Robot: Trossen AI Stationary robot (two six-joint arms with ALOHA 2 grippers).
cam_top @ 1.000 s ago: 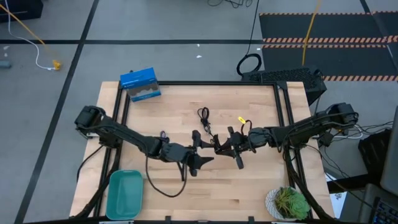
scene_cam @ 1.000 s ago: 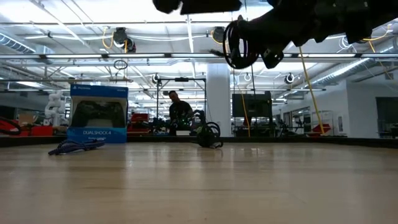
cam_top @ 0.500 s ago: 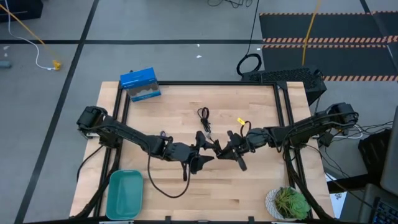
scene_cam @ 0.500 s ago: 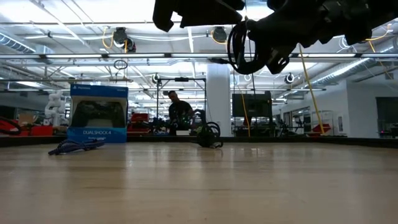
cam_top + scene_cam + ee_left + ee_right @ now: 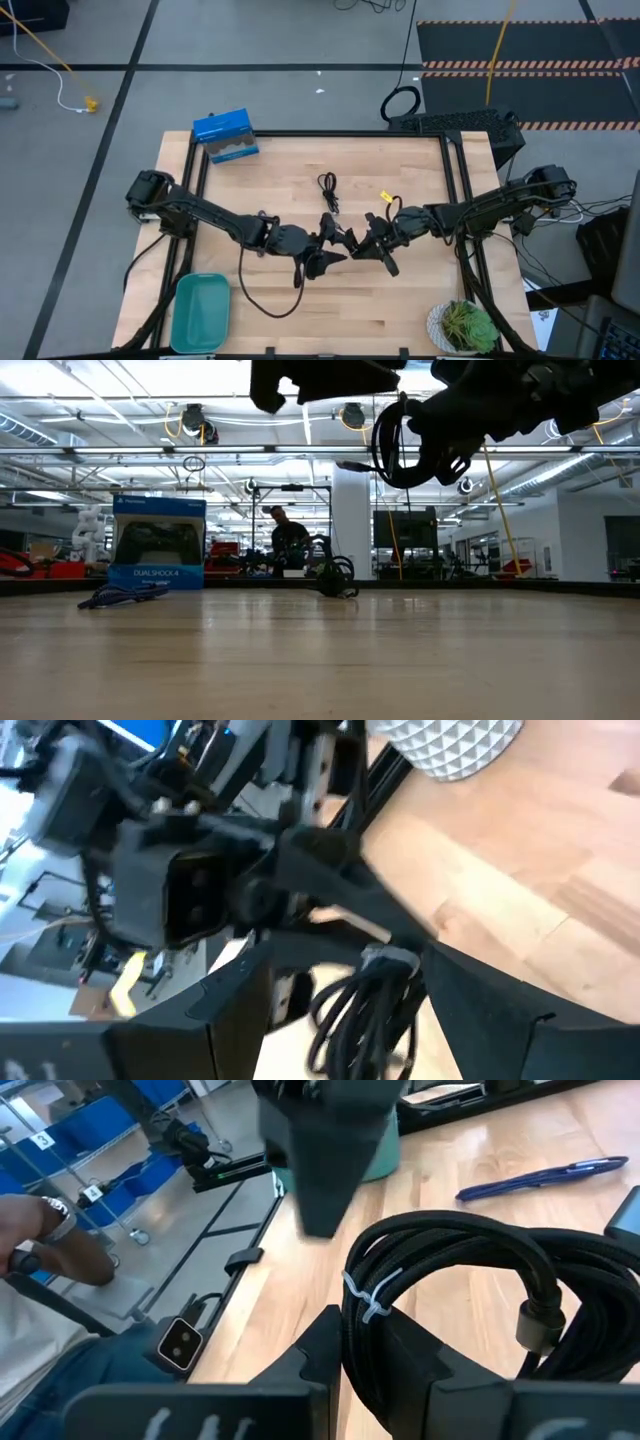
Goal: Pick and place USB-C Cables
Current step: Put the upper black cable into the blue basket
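Note:
One black USB-C cable bundle hangs in the air between both grippers above the table's middle. My right gripper is shut on it. My left gripper is open, with one finger on either side of the same bundle; I see no touch. A second black cable lies on the table farther back. The blue-purple cable lies flat on the wood by the left arm. My right gripper pinches the black bundle between its two fingers, at the coil's part just below the white tie. It comes from the table's right, roughly level. The bundle is lifted clear of the table and stands out beyond the fingertips as a loop.
A blue game-controller box sits at the far left corner, a teal tray at the near left, and a potted plant at the near right. A person's hand shows beyond the table in the right wrist view.
My left gripper has moved only slightly, and its open fingers stand around the held bundle. My right gripper has kept its hold, and the bundle has shifted slightly with it while staying lifted.

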